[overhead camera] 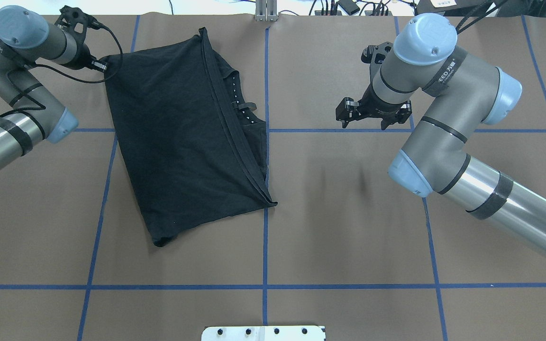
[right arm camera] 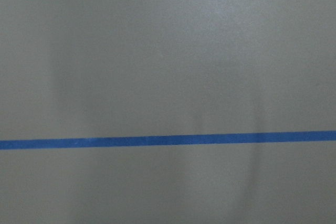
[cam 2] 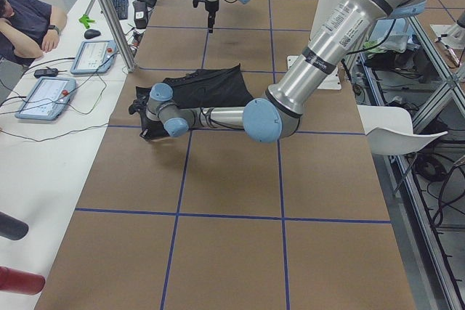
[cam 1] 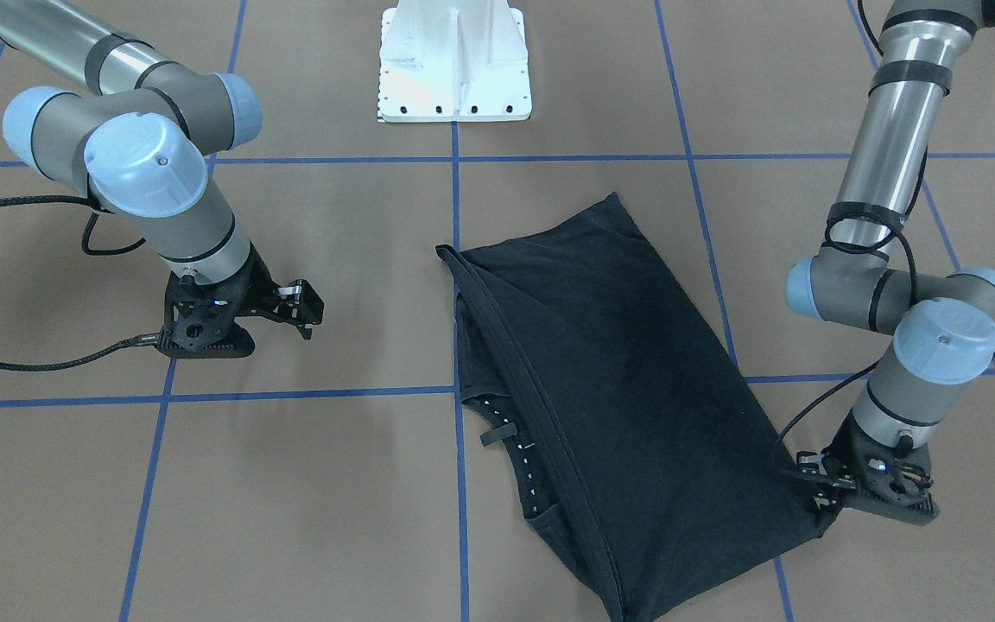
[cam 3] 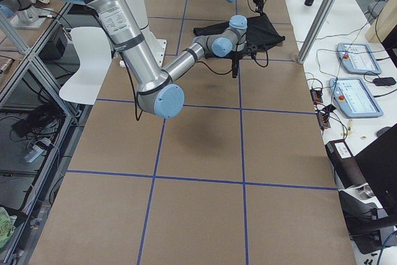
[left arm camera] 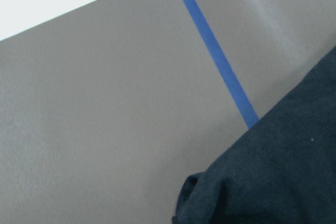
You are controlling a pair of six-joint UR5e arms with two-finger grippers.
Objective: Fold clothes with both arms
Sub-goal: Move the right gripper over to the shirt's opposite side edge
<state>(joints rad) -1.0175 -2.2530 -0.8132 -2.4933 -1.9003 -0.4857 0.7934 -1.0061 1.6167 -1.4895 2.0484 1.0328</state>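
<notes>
The black T-shirt (cam 1: 636, 371) lies folded and slanted on the brown table, print hidden, with a white-dotted dark band (cam 1: 525, 462) showing at its open edge. It also shows in the overhead view (overhead camera: 178, 128) left of the centre line. My left gripper (cam 1: 819, 499) is down at table level at the shirt's far left corner (overhead camera: 104, 61) and looks shut on that corner; the left wrist view shows only the cloth edge (left arm camera: 283, 182). My right gripper (overhead camera: 365, 118) hangs open and empty above bare table, well to the right of the shirt, and also shows in the front view (cam 1: 303, 307).
The white pedestal base (cam 1: 454, 60) stands at the robot's side of the table. Blue tape lines (right arm camera: 168, 141) grid the brown surface. A side bench with tablets (cam 2: 51, 96), a seated person (cam 2: 22, 23) and a metal post (cam 2: 109, 12) border the far edge.
</notes>
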